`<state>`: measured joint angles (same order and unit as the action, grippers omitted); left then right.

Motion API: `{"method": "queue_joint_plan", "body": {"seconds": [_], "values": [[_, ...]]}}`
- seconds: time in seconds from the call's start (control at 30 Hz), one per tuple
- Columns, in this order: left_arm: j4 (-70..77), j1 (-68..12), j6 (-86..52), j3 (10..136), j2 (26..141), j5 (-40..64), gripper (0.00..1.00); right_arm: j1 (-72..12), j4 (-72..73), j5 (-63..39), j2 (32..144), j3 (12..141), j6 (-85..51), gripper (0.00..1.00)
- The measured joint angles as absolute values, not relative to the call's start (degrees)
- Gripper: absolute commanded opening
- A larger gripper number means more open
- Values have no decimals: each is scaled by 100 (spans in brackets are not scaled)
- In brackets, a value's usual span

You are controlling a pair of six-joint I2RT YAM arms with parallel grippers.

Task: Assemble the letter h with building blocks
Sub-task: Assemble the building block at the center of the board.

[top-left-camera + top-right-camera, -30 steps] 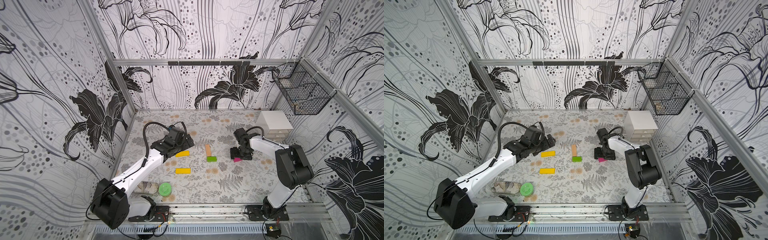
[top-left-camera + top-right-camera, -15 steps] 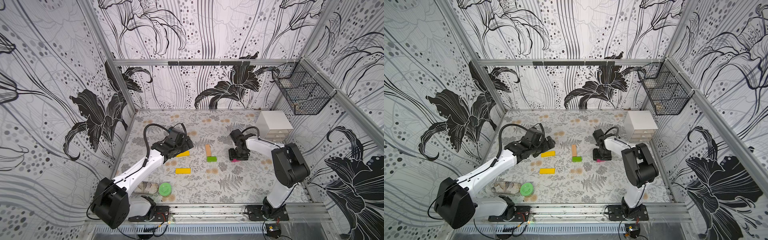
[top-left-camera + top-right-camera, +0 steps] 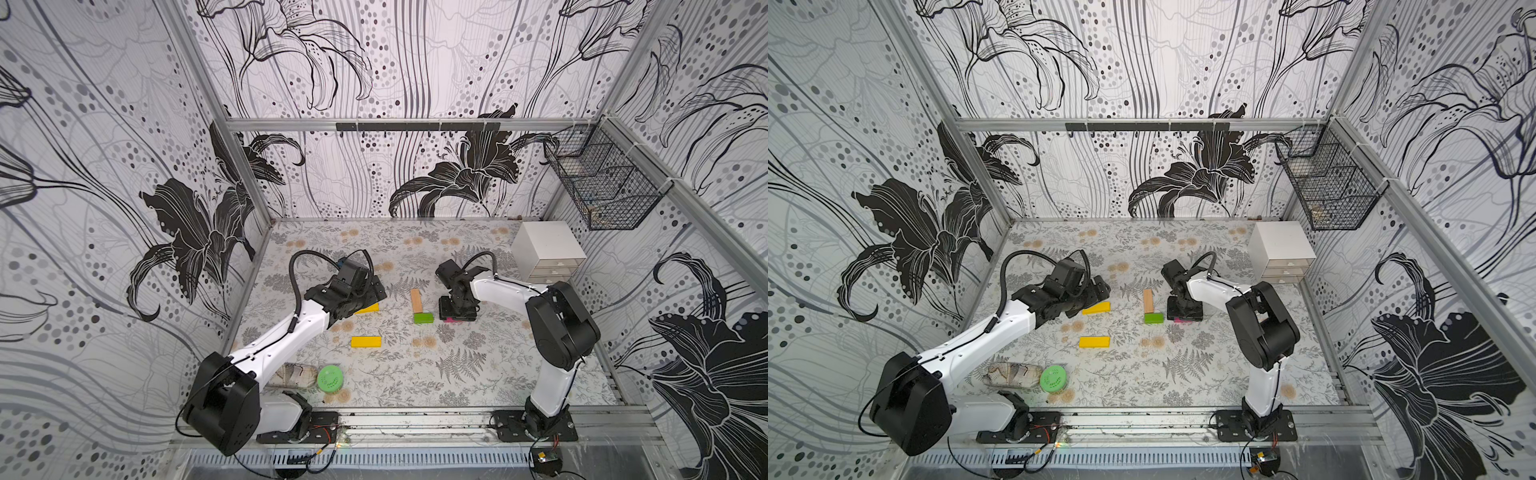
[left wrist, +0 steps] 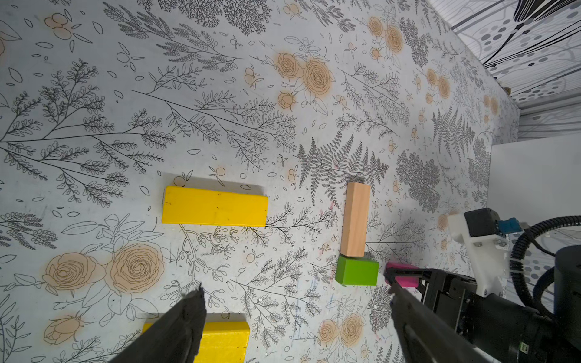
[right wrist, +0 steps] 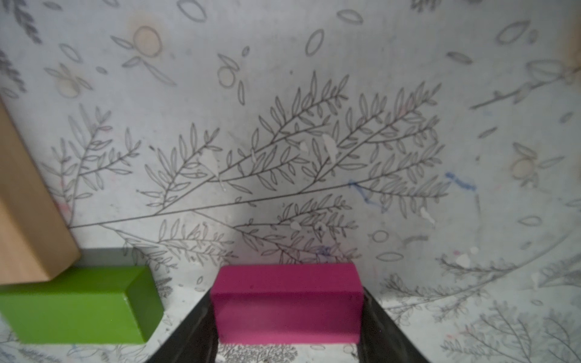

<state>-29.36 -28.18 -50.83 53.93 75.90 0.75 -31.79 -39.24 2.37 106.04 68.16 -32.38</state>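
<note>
A tan block (image 3: 416, 300) (image 4: 355, 220) lies lengthwise mid-table, with a green block (image 3: 424, 318) (image 5: 78, 305) at its near end. Just right of the green one, across a small gap, the pink block (image 5: 286, 301) (image 4: 404, 276) rests on the table. My right gripper (image 3: 456, 311) (image 5: 286, 298) is shut on it, one finger flat against each end. Two yellow blocks (image 3: 368, 308) (image 3: 365, 341) lie to the left. My left gripper (image 3: 374, 293) (image 4: 295, 286) hovers open above the farther one and covers its left end in both top views; nothing sits between its fingers.
A white drawer box (image 3: 548, 249) stands at the back right, close behind my right arm. A round green lid (image 3: 330, 377) and a clear bottle (image 3: 291, 374) lie at the front left by my left arm's base. A wire basket (image 3: 602, 187) hangs on the right wall.
My right gripper has closed onto the pink block and slid it left toward the green block. My left gripper has narrowed a little and hardly moved.
</note>
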Motion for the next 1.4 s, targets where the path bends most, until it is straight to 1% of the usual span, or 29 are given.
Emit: {"method": "queue_joint_plan", "body": {"seconds": [0.07, 0.13, 0.47, 0.57, 0.7, 0.83, 0.93, 1.2, 1.4], "values": [[-2932, -2818, -5083, 5349, 7592, 75, 94, -3203, -3959, 263, 10645, 6864, -3277, 75], [-2930, -2818, -5085, 5334, 7592, 75, 93, -3223, -3962, 279, 10667, 6901, -3319, 78], [-2834, -2816, -5120, 5249, 7669, 115, 92, -3236, -4121, 305, 10656, 7113, -3343, 81], [-2810, -2818, -5146, 5210, 7732, 156, 92, -3236, -4171, 320, 10621, 7113, -3343, 80], [-2781, -2818, -5170, 5203, 7776, 174, 92, -3201, -4198, 375, 10475, 7096, -3347, 75], [-2764, -2818, -5170, 5177, 7776, 178, 91, -3024, -4195, 362, 10147, 7013, -3343, 73], [-2744, -2818, -5172, 5140, 7784, 178, 89, -2847, -4108, 220, 10014, 6930, -3343, 68], [-2705, -2818, -5164, 5124, 8051, 193, 81, -2561, -3763, -353, 10001, 6333, -3232, 65], [-2705, -2816, -5168, 5100, 8239, 255, 80, -2530, -3514, -515, 10012, 6322, -3188, 61]]}}
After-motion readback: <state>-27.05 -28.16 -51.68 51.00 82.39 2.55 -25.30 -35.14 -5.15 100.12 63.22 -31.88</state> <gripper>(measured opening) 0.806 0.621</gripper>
